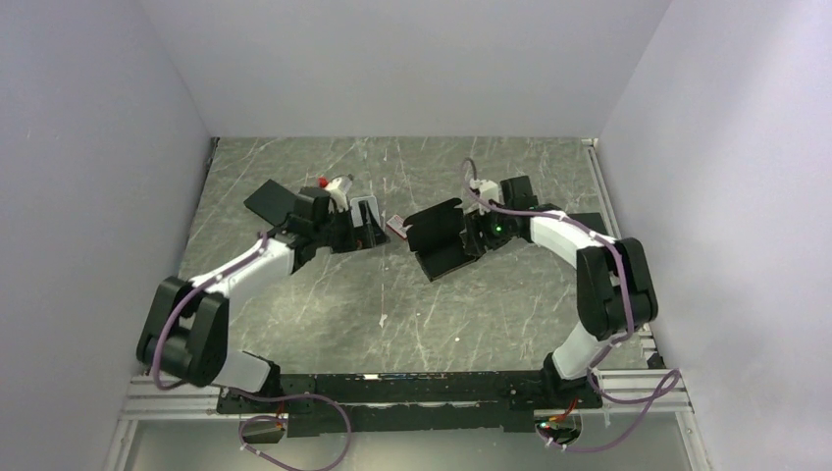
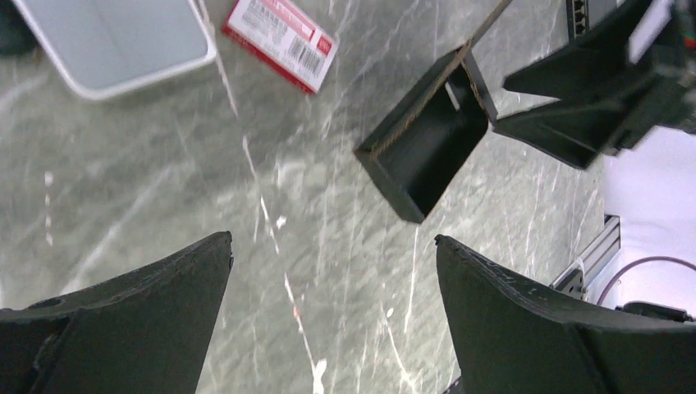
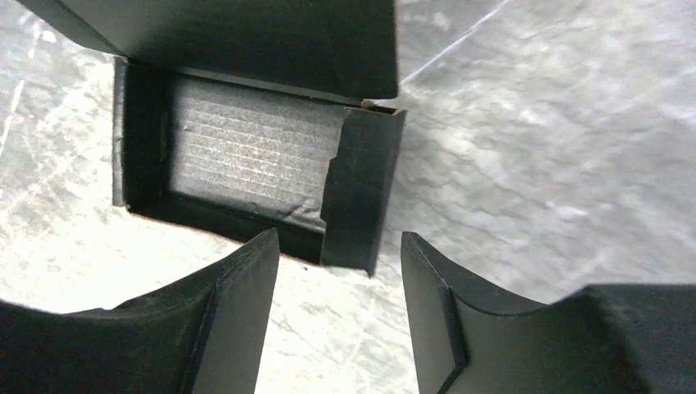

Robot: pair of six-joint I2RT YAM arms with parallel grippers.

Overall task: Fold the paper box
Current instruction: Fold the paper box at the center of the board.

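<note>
- Right wrist view: the right gripper (image 3: pixel 338 242) has its jaws partly apart and nothing pinched between them. There is clear space on both sides of the cardboard.
- The paper box (image 3: pixel 246 164) lies directly ahead of that gripper, with its tray open to the camera. Its long axis runs across the view, in line with the jaw opening.
- The box's near end wall (image 3: pixel 361 189) stands upright, and its lower corner reaches the gap between the fingertips. The lid flap (image 3: pixel 246 41) is raised along the far long side.
- The top view puts the box right of the table's (image 1: pixel 324 294) centre, with the right arm plainly nearer.
- The left gripper (image 2: pixel 332 238) is fully spread and empty, well apart from the box on its right.
- A barcode card (image 2: pixel 283 41) lies between the left gripper and the box. A silver-grey case (image 2: pixel 115 41) sits beside the card, and a black slab (image 1: pixel 270 201) lies further left.
- Judgement: the tray walls appear formed and the lid is not yet closed. The raised lid flap is the obstruction any approach from the far side must clear.
</note>
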